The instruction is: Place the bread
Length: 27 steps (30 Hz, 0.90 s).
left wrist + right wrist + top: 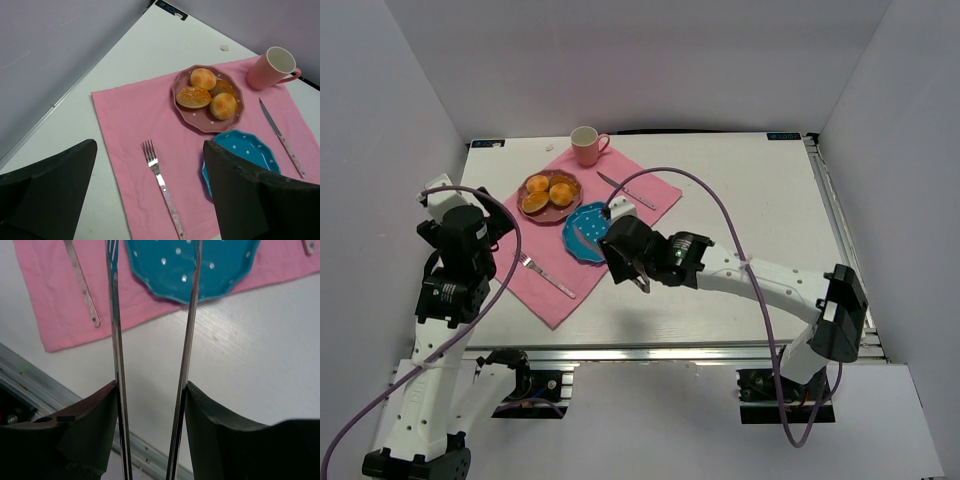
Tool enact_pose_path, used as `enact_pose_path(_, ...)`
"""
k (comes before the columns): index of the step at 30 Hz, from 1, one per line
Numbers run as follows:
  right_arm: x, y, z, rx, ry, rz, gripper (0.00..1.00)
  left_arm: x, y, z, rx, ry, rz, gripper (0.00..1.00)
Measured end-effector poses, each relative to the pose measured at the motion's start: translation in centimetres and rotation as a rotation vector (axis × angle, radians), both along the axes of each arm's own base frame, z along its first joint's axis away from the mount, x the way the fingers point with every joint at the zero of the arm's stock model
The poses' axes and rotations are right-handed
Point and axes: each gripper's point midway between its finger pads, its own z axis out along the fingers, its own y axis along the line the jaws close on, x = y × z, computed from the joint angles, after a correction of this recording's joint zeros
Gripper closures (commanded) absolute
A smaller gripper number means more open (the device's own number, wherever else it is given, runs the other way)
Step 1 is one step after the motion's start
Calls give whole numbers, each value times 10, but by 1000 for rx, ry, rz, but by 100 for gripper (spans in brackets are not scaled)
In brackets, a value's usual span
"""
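Several bread rolls (537,184) (223,105) lie on a pink dotted plate (565,208) (200,122). Beside it is a bare blue dotted plate (582,235) (245,147) (215,270). My right gripper (628,263) (152,390) hovers just in front of the blue plate, part open, holding a pair of metal tongs (116,340). The two blades run up past the plate, and their tips are out of the right wrist view. No bread shows between them. My left gripper (492,226) (150,145) is open and holds nothing, left of the plates above the fork.
A pink cloth (545,300) (130,130) lies under both plates. On it are a fork (548,277) (162,187), a knife (625,190) (280,135) and a pink mug (585,145) (272,67). White walls stand close on the left, back and right. The table's metal front rail (30,377) is near.
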Motion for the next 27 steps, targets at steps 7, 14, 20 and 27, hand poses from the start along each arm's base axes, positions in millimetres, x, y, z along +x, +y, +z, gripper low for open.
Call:
enact_pose_path(7,58,34,0,48,-16,85,42,10,-6,-4,-24,43,-8,2)
enact_pose_path(14,128,74,-14,76,-37,141,42,4,-7,-1,-64,20,-4,2)
enact_pose_path(20,169,90,-45,60,-14,175,41,0,-5,19,-69,-30,6,2)
enact_pose_path(27,189,89,-66,58,15,198,41,3,-2,16,-54,-12,21,2)
